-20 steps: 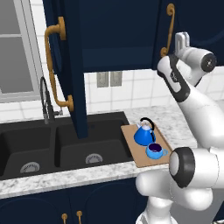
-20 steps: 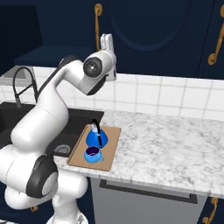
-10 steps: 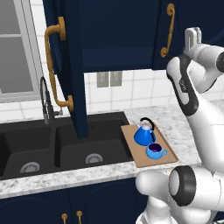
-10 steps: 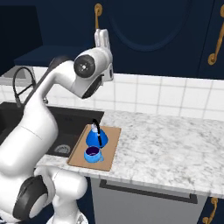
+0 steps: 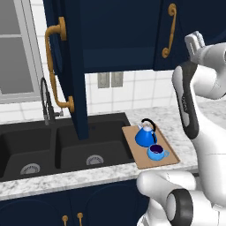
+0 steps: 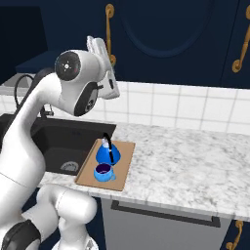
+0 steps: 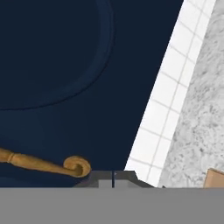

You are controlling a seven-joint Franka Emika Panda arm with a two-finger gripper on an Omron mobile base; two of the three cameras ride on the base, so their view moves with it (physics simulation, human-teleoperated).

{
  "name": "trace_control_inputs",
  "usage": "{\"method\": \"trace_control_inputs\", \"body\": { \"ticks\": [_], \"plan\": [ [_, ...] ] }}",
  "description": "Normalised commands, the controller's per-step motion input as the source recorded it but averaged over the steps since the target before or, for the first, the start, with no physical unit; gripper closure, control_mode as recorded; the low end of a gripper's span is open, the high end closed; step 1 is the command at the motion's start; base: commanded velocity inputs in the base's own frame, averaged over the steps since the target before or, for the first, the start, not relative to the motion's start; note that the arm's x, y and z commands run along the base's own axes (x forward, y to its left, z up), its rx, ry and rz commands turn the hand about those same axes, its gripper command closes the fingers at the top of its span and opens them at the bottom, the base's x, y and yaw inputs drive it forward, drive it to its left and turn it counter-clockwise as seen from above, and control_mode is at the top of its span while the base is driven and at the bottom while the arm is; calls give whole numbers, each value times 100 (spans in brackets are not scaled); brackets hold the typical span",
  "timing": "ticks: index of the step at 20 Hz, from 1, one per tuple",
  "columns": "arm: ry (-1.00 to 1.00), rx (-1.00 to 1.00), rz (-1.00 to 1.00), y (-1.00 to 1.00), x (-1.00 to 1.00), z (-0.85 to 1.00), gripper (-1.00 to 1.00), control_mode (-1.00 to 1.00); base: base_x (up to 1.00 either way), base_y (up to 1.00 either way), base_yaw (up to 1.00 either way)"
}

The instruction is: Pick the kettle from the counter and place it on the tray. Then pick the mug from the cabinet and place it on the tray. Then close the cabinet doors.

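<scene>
The blue kettle and the light-blue mug stand together on the wooden tray, on the counter right of the sink. The left cabinet door swings wide open over the sink; the right door lies flat and closed. My gripper is raised high, shut with nothing in it, close in front of the right door near the lower end of its brass handle.
A black double sink with a dark faucet sits left of the tray. White tile backsplash runs under the cabinets. Another navy door with a brass handle hangs further right.
The arm has drawn back from the right door, the shut hand staying at about the same height. Kettle, mug and doors have not moved.
</scene>
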Motion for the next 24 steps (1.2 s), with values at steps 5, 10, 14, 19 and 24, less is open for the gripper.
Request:
{"method": "trace_control_inputs", "body": {
  "ticks": [5,10,14,19,24],
  "plan": [
    [3,-6,3,6,-32,-7,100,-100,0,0,0],
    [9,-9,8,34,-95,-4,100,-100,0,0,0],
    [11,-14,13,73,-100,0,100,-100,0,0,0],
    [9,-16,14,91,-97,-7,100,-100,0,0,0],
    [-5,-7,4,100,-56,-25,100,-100,0,0,0]
  ]
}}
